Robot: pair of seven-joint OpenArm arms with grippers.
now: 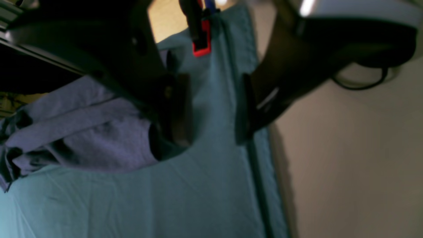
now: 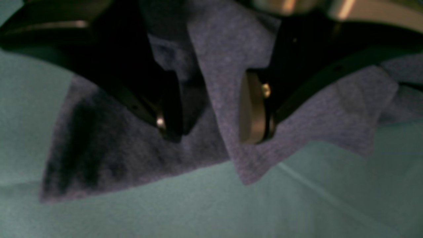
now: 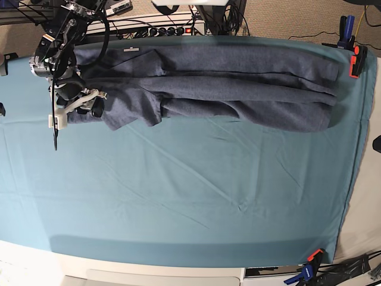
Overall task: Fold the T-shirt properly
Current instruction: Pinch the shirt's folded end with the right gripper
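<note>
the t-shirt [image 3: 238,89] lay along the far edge of the bench [image 3: 178,202], stretched from near the far left corner almost to the far right corner of the base view. it was gathered into long lengthwise folds, several layers overlapping, with a small white neck tag [image 3: 130,50] showing close to the far edge toward the left. the teal cloth [image 3: 190,179] covered the bench and was bare across its whole near half. a red clamp [image 3: 358,61] held the cloth at the far right corner, and another clamp [image 3: 314,257] sat at the near right corner.

the right gripper [image 2: 211,109] stood over the left end of the t-shirt in the base view. in the right wrist view its jaws stood wide apart, one on each side of a raised fold of the blue-grey fabric [image 2: 228,99]; the fold passed between the pads, close against the lighter pad [image 2: 251,109], but the jaws were not pinched together on it. below the fold the fabric ended in a loose edge lying on the teal cloth.

only the dark tip of the left gripper [image 1: 211,109] showed at the right edge of the base view. in the left wrist view its jaws were parted with only teal cloth between them, holding nothing. the bunched end of the t-shirt lay just beside its left finger [image 1: 175,112], and the red clamp showed beyond, at the cloth's edge.
</note>
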